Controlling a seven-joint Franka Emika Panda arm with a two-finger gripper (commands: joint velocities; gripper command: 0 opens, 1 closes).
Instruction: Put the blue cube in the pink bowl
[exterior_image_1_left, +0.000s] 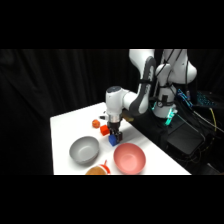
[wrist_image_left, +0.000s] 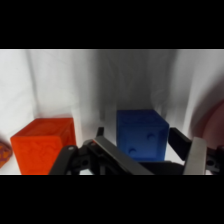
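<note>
We see a white table (exterior_image_1_left: 65, 125). On it: grey bowl (exterior_image_1_left: 84, 150), pink bowl (exterior_image_1_left: 129, 158), orange bowl (exterior_image_1_left: 95, 171) at the near edge, blue cube (exterior_image_1_left: 114, 140), orange-red cube (exterior_image_1_left: 104, 130) just beside it, and a small orange item (exterior_image_1_left: 95, 123) farther back.

The blue cube (wrist_image_left: 141, 136) is sitting upright on the white table, a small solid dark-blue block with shallow round dimples showing on its near face. In the side view it (exterior_image_1_left: 114, 140) is lying just behind the pink bowl's far-left rim. The pink bowl (exterior_image_1_left: 129, 158) is standing upright near the table's front edge, wide, round, salmon-pink, its smooth inside holding nothing.
</note>
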